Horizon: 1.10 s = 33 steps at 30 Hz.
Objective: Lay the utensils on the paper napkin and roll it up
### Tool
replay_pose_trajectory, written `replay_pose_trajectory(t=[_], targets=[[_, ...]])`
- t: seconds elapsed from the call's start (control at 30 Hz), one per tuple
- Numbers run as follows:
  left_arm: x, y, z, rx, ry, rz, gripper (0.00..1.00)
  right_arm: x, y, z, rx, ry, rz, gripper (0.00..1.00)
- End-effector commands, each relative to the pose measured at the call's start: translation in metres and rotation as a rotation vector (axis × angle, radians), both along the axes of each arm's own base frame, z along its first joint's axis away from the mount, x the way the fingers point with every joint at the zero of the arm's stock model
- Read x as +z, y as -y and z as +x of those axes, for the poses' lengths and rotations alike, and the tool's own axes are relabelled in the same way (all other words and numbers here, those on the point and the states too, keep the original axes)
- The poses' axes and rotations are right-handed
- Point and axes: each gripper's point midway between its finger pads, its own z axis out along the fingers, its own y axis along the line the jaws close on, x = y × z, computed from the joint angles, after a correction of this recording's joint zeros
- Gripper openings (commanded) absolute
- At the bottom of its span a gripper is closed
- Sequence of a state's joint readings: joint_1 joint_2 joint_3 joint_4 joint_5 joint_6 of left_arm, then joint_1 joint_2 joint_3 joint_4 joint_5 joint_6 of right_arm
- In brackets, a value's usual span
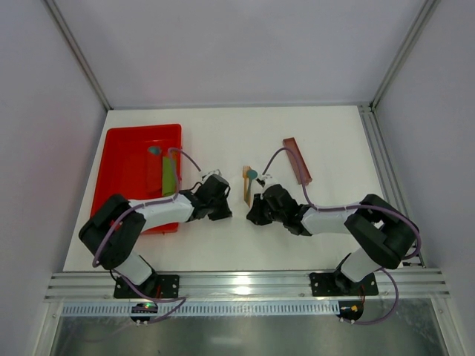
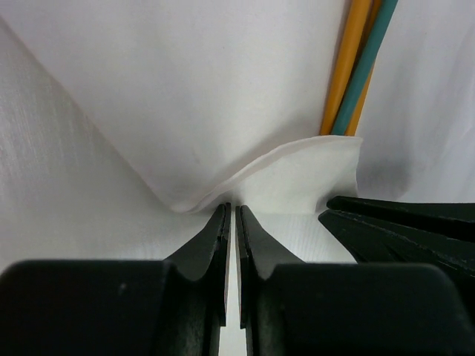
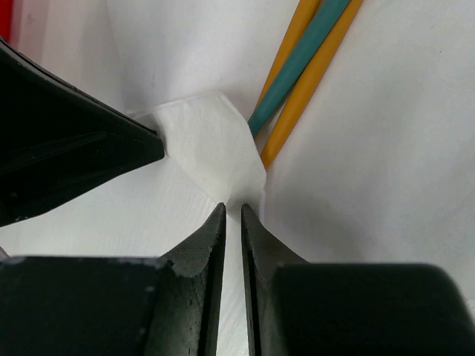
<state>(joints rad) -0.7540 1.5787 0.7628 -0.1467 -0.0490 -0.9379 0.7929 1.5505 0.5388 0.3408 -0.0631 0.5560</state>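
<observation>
Left wrist view: the left hand [image 2: 231,209] has its jaws almost together, the tips seemingly nipping the raised fold of the thin white square paper napkin [image 2: 297,174] on the desk [image 1: 223,126]. The right hand [image 3: 232,209] pinches that fold likewise. The slender orange-tan utensil sticks [image 2: 343,67], with a teal stick [image 2: 367,67] among them, poke out from under the napkin. I reckon uneven pulling could tear the paper, or the sticks could slide out.

utensils [image 2: 345,67] on napkin [image 2: 297,174], tray [image 1: 119,159] left, bar [image 1: 297,159] right
</observation>
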Motion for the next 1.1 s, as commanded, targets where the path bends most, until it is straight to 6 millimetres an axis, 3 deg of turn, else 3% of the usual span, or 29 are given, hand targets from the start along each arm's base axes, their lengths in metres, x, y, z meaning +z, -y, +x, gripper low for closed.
replay_pose_trajectory(t=[0.0,0.17,0.37,0.63,0.73,1.07], targets=[[0.0,-0.019,0.005,0.047,0.013,0.071,0.11,-0.009,0.012,-0.005,-0.011,-0.003,-0.045,0.16],[-0.004,-0.031,0.005,0.076,-0.005,0.118,0.11,-0.008,0.011,-0.004,-0.009,-0.001,-0.041,0.16],[0.005,-0.041,0.01,0.111,0.002,0.167,0.11,-0.006,0.01,-0.004,-0.003,0.002,-0.043,0.16],[0.041,0.025,0.009,-0.053,0.034,-0.145,0.12,-0.004,0.009,-0.005,-0.003,0.002,-0.037,0.16],[0.042,0.039,0.009,-0.071,0.037,-0.228,0.12,-0.002,0.009,-0.005,0.002,0.0,-0.032,0.16],[0.02,0.055,0.011,-0.099,0.007,-0.276,0.12,0.009,0.006,-0.009,0.035,-0.004,-0.029,0.17]])
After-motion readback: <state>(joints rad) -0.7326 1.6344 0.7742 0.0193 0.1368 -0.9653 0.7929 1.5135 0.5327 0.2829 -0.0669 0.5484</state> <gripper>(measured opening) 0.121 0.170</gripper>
